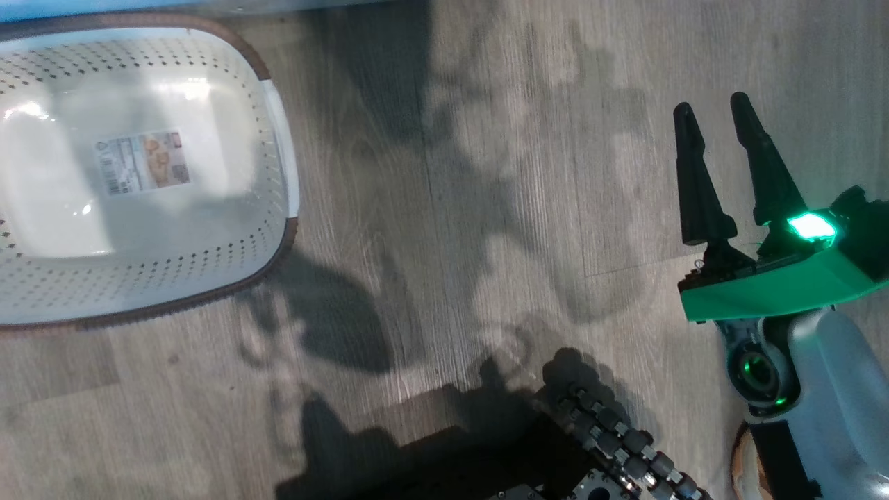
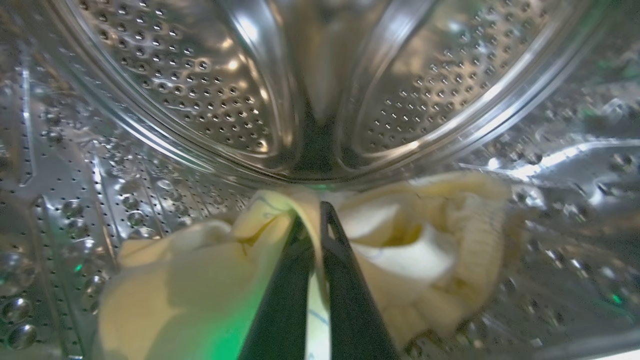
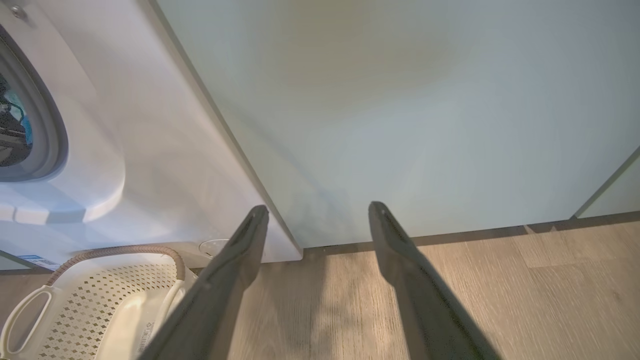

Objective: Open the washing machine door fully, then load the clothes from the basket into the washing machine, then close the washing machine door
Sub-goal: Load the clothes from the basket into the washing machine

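Inside the washing machine's steel drum (image 2: 200, 75), pale yellow clothes (image 2: 425, 235) lie bunched on the drum wall. My left gripper (image 2: 314, 212) is shut on a fold of them, and cloth shows between its fingers. The cream basket (image 1: 208, 271) stands on the floor at the head view's left; its floor shows a label and no garments. It also appears as the basket (image 3: 115, 295) by the white washing machine (image 3: 150, 150). My right gripper (image 1: 712, 104) hovers open over the floor, well right of the basket; its jaws (image 3: 317, 207) hold nothing. The washing machine door is out of view.
A pale green cabinet (image 3: 400, 100) stands right of the machine, its base meeting the wood floor (image 1: 486, 208). My dark base and a cable chain (image 1: 625, 444) sit at the head view's bottom edge. The grey rubber ring (image 3: 52, 145) shows at the far left.
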